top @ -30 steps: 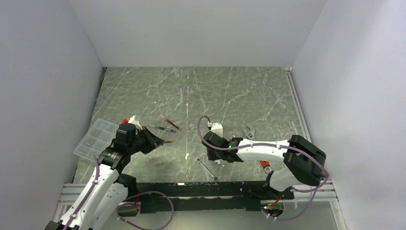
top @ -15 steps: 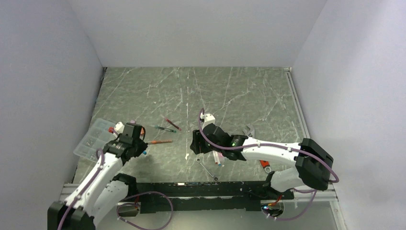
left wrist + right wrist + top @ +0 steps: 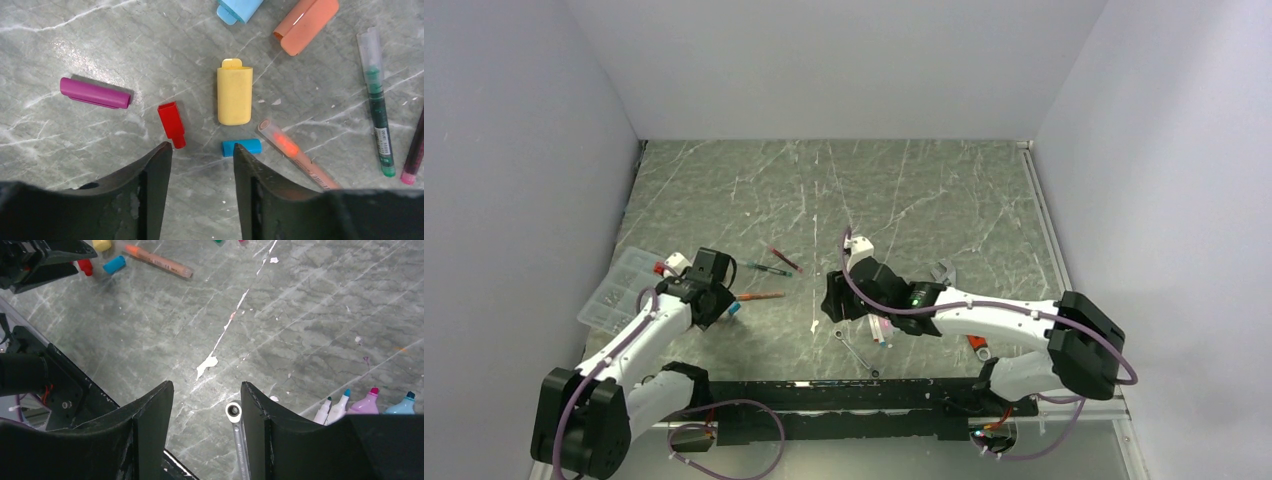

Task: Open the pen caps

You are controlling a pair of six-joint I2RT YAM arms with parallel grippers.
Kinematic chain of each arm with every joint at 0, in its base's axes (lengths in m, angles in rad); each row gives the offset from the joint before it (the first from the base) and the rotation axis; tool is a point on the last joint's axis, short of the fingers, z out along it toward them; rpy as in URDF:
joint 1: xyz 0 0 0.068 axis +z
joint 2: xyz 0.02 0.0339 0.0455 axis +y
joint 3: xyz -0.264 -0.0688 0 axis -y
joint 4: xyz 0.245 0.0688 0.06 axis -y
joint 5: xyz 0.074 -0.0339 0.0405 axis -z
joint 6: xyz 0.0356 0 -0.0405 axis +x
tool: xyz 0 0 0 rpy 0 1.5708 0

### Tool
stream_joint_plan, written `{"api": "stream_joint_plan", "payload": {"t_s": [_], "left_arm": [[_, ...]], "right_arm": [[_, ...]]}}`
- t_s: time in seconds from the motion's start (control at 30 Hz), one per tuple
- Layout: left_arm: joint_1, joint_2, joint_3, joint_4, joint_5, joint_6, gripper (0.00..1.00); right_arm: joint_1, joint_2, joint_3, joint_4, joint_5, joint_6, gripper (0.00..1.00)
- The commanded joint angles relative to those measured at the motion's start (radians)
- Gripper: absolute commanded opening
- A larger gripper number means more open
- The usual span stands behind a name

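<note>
Loose chunky yellow plastic cap (image 3: pixel 234 98) lies flat on the grey marbled tabletop (image 3: pixel 100 40). Small red cap (image 3: pixel 171 124) sits just left of it, magenta cap (image 3: pixel 94 93) farther left, orange cap (image 3: pixel 306 25) up and right. Small blue cap (image 3: pixel 241 147) lies just on its gripper side. Left gripper (image 3: pixel 200 150) hovers near it, jaws parted, empty. Right gripper (image 3: pixel 206 390) is well apart from it, jaws parted, nothing held.

1. A grey-green marble-patterned tabletop (image 3: pixel 904 190), veined and scratched with white, forms the desk.
2. 3 plain white panel walls (image 3: pixel 844 60) enclose its far, left and right edges.
3. A silver metal rail (image 3: pixel 1043 222) lines the right edge.
4. Light is soft and even.
</note>
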State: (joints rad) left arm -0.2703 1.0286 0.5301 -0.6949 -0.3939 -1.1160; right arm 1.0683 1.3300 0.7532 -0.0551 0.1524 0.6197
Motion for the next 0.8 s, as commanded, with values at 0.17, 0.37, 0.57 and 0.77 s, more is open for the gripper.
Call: {"api": "stream_joint_plan", "payload": {"t_s": [0.17, 0.37, 0.57, 0.77], "left_arm": [[0.006, -0.11, 0.095, -0.003, 0.117, 0.083, 0.64], [0.005, -0.226, 0.137, -0.107, 0.287, 0.085, 0.66], [0.005, -0.419, 0.136, -0.266, 0.322, -0.02, 0.74], [0.005, -0.58, 0.175, -0.37, 0.249, -0.041, 0.74]], "right_arm": [[-0.001, 0.17, 0.194, 0.05, -0.035, -0.14, 0.54], [0.006, 0.403, 0.365, 0.111, -0.129, -0.353, 0.53], [0.012, 0.582, 0.483, 0.157, -0.127, -0.46, 0.54], [0.011, 0.693, 0.571, 0.169, -0.113, -0.503, 0.54]]}}
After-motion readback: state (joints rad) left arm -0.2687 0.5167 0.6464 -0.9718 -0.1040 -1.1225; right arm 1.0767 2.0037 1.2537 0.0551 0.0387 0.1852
